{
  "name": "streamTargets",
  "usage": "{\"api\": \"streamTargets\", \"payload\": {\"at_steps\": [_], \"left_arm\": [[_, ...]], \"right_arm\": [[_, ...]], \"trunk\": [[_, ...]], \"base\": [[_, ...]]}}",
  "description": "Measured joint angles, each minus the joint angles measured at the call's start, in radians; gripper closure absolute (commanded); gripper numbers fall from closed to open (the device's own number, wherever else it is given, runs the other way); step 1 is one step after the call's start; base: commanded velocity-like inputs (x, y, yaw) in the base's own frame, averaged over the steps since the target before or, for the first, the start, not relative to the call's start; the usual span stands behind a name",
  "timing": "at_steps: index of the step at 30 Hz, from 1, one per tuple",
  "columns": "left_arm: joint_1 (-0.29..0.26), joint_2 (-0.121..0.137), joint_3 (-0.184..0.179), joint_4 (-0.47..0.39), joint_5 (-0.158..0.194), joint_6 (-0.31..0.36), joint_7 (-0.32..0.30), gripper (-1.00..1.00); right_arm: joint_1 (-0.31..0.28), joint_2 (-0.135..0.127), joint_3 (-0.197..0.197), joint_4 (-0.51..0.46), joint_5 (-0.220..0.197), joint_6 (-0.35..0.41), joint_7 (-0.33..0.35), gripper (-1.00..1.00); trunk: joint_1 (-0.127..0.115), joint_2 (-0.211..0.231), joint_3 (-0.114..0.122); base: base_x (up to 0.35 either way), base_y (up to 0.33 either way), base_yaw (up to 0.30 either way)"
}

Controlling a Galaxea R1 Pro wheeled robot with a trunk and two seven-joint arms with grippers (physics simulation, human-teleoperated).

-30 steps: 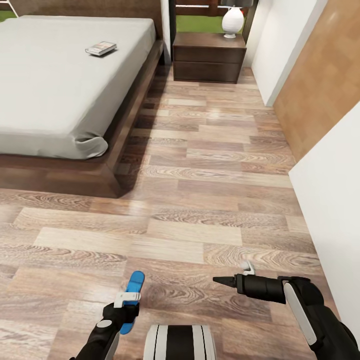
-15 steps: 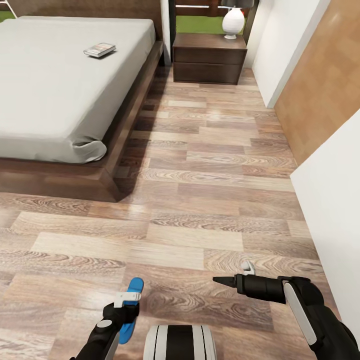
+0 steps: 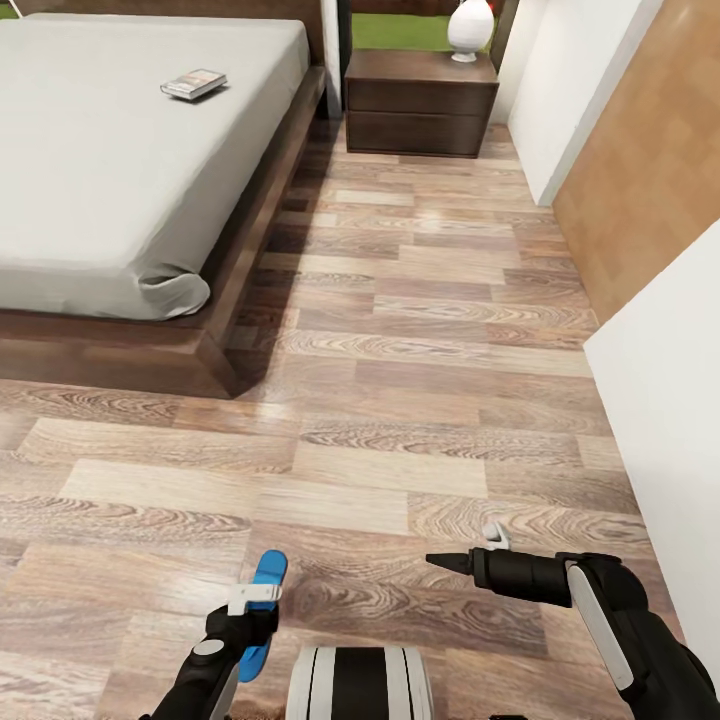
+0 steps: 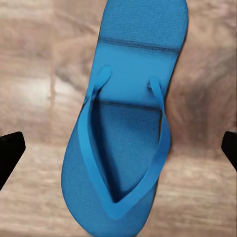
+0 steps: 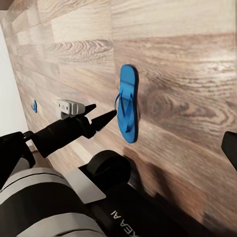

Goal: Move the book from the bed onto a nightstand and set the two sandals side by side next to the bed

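Observation:
A bright blue sandal (image 3: 266,578) lies flat on the wood floor close in front of me, strap side up (image 4: 126,143). My left gripper (image 3: 252,606) hovers over it, open, its black fingertips (image 4: 10,153) standing wide on either side of the sole without touching it. My right gripper (image 3: 470,552) is open and holds nothing, out to the right above the floor. The book (image 3: 193,84) rests on the bed (image 3: 90,170) near its right edge. The nightstand (image 3: 420,100) stands beside the bed's head. In the right wrist view the sandal (image 5: 128,103) appears beside my left gripper, and a small blue shape (image 5: 34,105) shows far off by the wall.
A white vase-like lamp (image 3: 470,27) stands on the nightstand. A white wall (image 3: 660,420) runs close along my right, with a tan panel (image 3: 650,170) farther on. The bed's dark wood frame (image 3: 215,350) juts out ahead on the left. A strip of wood floor (image 3: 420,330) lies between bed and wall.
The whole picture has shifted, with bed, book and nightstand sliding slightly up, so the camera moved. Both grippers keep their places, and the sandal stays under the left one.

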Motion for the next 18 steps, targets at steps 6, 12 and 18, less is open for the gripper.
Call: {"api": "streamTargets", "payload": {"at_steps": [6,12,18], "left_arm": [[0.0,0.0,0.0,0.0,0.0,0.0,0.0,-1.0],[0.0,0.0,0.0,0.0,0.0,0.0,0.0,-1.0],[0.0,0.0,0.0,0.0,0.0,-0.001,0.0,-1.0]], "right_arm": [[0.0,0.0,0.001,0.0,0.0,0.0,0.0,-1.0],[0.0,0.0,0.001,0.0,0.0,0.0,0.0,-1.0],[0.0,0.0,0.001,0.0,0.0,0.0,0.0,-1.0]], "trunk": [[0.003,-0.001,-0.023],[0.005,-0.003,-0.046],[0.006,-0.003,-0.054]], "base": [[0.0,0.0,0.0],[0.0,0.0,0.0],[0.0,0.0,0.0]]}}
